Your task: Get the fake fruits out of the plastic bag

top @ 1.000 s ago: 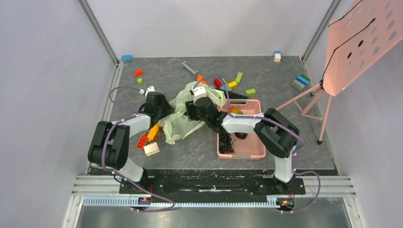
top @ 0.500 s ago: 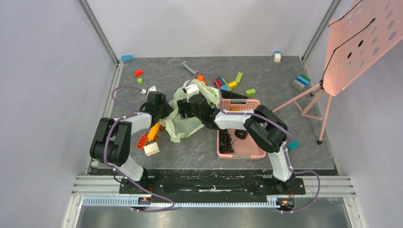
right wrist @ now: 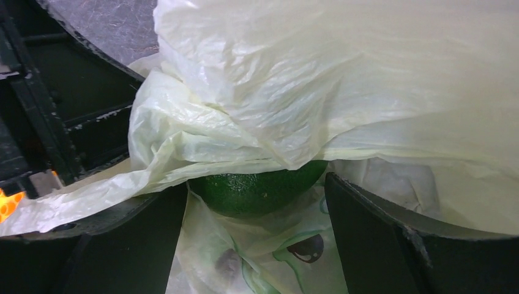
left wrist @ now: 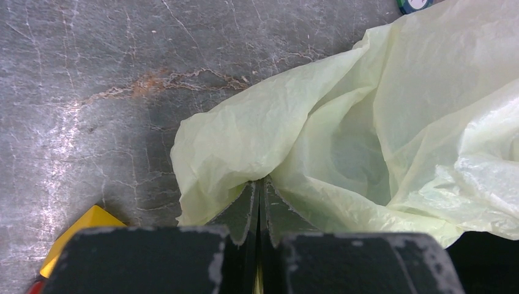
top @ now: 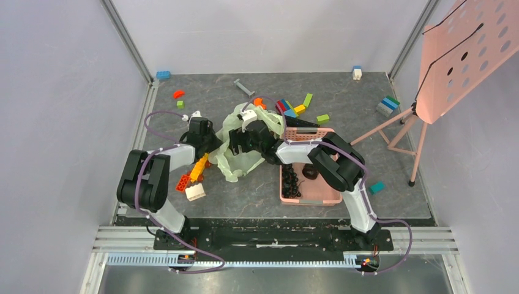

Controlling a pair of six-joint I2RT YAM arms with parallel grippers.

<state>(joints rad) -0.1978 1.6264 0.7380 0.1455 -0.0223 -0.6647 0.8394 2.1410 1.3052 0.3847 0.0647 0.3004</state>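
Where the arms are bolted: both reach forward and inward, meeting over the plastic bag (top: 235, 160) mid-table.
Pink basket (top: 312, 201): sits right of the bag; the bunch of grapes (top: 291, 184) and the small brown fruit (top: 310, 174) lie in it, already out.
Mango: not visible now; the right arm covers the far end of the basket.
Near blocks (top: 194, 177): loose toy pieces beside the left arm, no part of the task.
Left gripper (left wrist: 258, 202): half open a second ago, now clamped on a fold of the bag's edge, the film pinched between the closed fingers.
Right gripper (right wrist: 256, 205): has pushed deeper into the bag's mouth and spread wider; its fingers straddle the dark green fruit (right wrist: 257, 190) without gripping it.
Dark green fruit: inside the bag, half draped by film, resting on the bag's lower layer.
Meaning: with the bag pinned, it should stay put when the fruit is pulled; next comes closing on the fruit, ideally without catching the overhanging film.
Far blocks (top: 294, 109): scattered behind the bag, untouched.
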